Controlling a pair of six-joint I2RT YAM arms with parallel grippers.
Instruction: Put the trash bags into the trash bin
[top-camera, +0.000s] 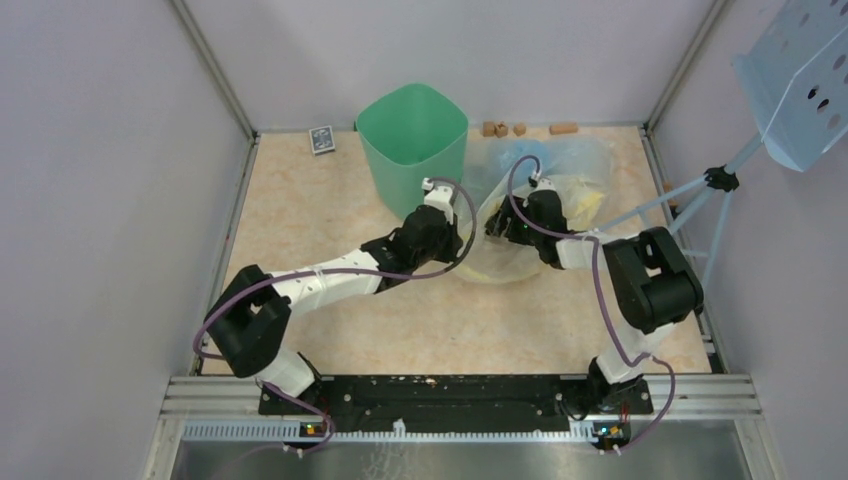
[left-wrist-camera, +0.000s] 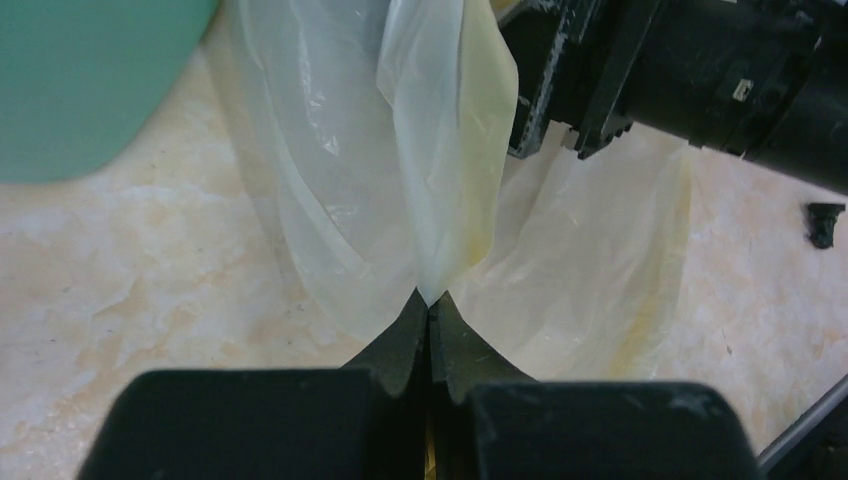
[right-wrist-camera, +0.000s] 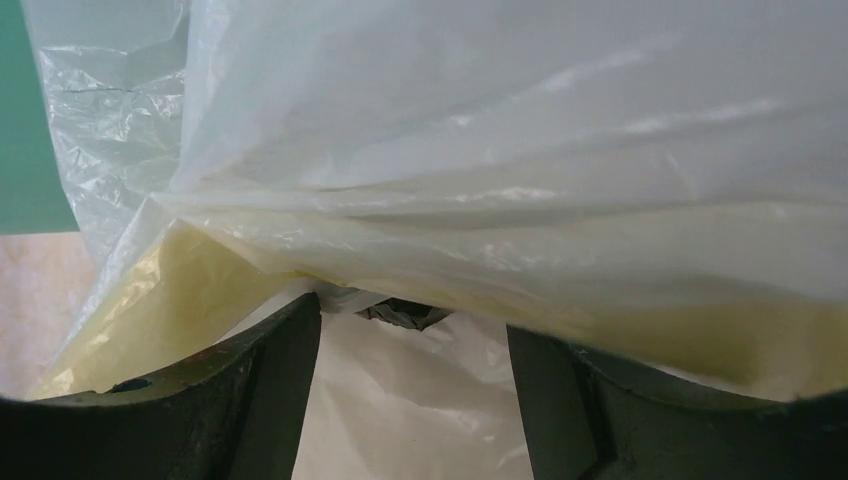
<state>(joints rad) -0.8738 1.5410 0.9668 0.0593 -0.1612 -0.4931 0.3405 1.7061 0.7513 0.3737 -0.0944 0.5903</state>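
Since we are likely hoisting the pale plastic (left-wrist-camera: 440, 150) beside the bin (top-camera: 410, 168), our left claw (left-wrist-camera: 430, 300) is clenching it, our right claw (right-wrist-camera: 412, 322) gaping.

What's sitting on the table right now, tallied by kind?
Green bin: 1
Pale plastic heap: 1
Small blue box: 1
Small brown pieces: 4
Total: 7
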